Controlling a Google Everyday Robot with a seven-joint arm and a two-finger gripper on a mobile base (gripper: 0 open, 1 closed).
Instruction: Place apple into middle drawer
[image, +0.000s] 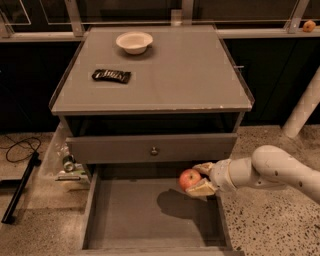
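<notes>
The grey cabinet (165, 75) stands before me, and its middle drawer (130, 215) is pulled out with a bare floor. My pincer (196, 180) hangs over the right rear part of this drawer, just below the front of the drawer with the knob (115, 149). It grasps the apple (189, 178) between both fingers. If I release here, I think the apple may bounce and roll, or strike the right wall, because it is near that side. The dark wrapper (111, 75) has pale writing which I cannot read.

Hand (199, 179) above middle drawer (130, 215) right rear, clasping apple (188, 178), hides apple's right side. Arm (280, 170) cropped right of drawer. Drawer front cropped.
</notes>
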